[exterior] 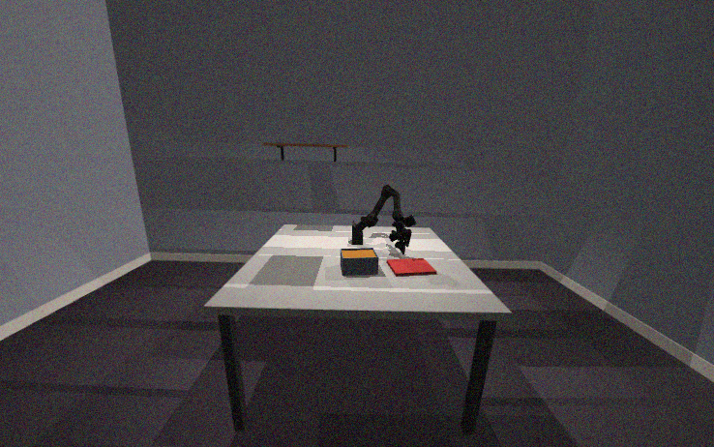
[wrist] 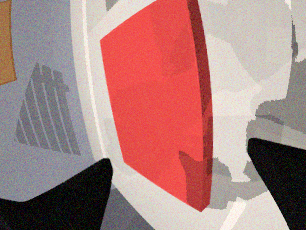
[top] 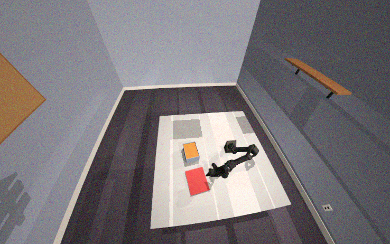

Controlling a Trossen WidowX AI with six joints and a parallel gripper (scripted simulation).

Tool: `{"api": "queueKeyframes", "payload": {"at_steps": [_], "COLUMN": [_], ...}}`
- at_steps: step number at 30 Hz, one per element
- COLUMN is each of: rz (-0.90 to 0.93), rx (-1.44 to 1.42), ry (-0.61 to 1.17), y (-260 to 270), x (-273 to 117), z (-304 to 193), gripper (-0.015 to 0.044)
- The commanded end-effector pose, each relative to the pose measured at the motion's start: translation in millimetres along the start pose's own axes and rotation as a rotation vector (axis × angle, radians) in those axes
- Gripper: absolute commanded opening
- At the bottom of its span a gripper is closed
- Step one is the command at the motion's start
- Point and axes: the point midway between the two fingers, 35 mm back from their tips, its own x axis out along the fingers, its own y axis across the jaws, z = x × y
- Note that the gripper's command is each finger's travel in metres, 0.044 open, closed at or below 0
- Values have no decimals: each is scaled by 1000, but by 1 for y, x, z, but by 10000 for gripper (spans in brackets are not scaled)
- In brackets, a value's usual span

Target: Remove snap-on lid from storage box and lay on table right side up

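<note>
The red lid lies flat on the table beside the box, with a plain, smooth face up. The storage box stands upright, its top uncovered, showing an orange surface inside a blue-grey rim. My gripper is wide open and holds nothing. Its fingertips are at the lid's edge on the arm's side, a little above the table; they look clear of the lid. The lid's underside is hidden.
The white table carries the box, the lid and the arm's base. The box stands close to one end of the lid, with a narrow gap between them. A wooden shelf hangs on the wall.
</note>
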Motion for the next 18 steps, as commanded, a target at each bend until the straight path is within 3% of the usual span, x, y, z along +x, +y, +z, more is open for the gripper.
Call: {"api": "queueKeyframes", "payload": {"at_steps": [1, 18], "rz": [0, -1], "rx": [7, 8], "ry": [-9, -9], "y": [-7, -18], "x": [-7, -27], "z": [3, 0], "gripper": [440, 440]}}
